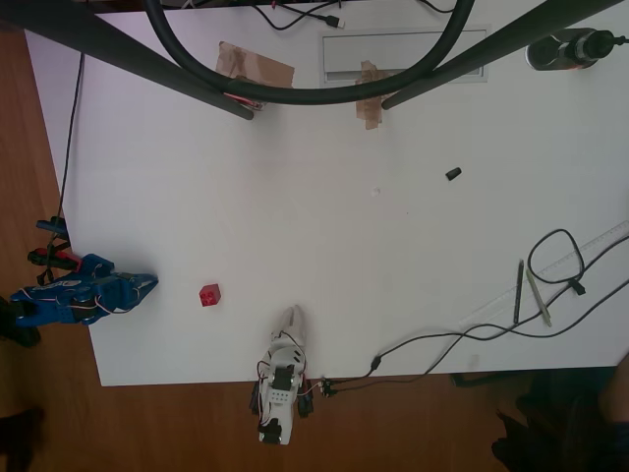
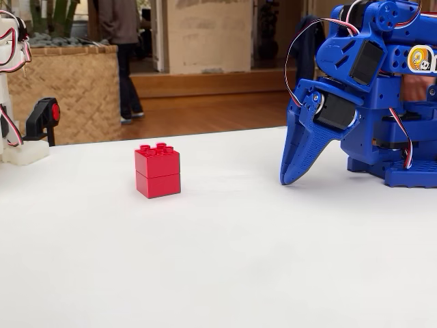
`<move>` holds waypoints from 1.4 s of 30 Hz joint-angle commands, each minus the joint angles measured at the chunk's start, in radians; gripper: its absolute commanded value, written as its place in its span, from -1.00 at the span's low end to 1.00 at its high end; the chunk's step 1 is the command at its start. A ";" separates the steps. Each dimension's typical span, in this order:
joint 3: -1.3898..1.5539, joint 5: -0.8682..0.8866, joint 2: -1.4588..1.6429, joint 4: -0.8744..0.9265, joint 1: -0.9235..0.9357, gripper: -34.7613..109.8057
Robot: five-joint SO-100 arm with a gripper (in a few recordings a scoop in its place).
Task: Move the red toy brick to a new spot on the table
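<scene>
The red toy brick [image 1: 209, 294] [image 2: 158, 170] stands upright on the white table [image 1: 344, 236] [image 2: 218, 273], near its left front part in the overhead view, studs up. The blue arm is folded at the table's left edge. Its gripper [image 1: 147, 283] [image 2: 291, 178] is shut with nothing in it, tip pointing down close to the tabletop. It rests a short way from the brick without touching it: to the brick's left in the overhead view, to its right in the fixed view.
A small black object [image 1: 453, 174] lies right of centre. Two pens [image 1: 518, 292], a ruler and looping cables [image 1: 560, 258] occupy the right side. Brown tape patches [image 1: 254, 64] sit at the far edge. A person [image 2: 123, 41] stands far behind the table.
</scene>
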 commanded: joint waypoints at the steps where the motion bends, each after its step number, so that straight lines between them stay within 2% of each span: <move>1: 0.034 0.009 0.025 0.005 0.009 -0.52; 9: 0.008 -0.006 -0.035 -0.008 0.009 -0.52; 18: -0.626 0.000 -0.670 -0.178 0.038 -0.45; 24: -0.867 -0.081 -0.982 -0.281 0.048 -0.30; 33: -0.842 -0.324 -1.154 -0.603 0.158 -0.16; 42: -0.753 -0.440 -1.261 -0.881 0.221 -0.10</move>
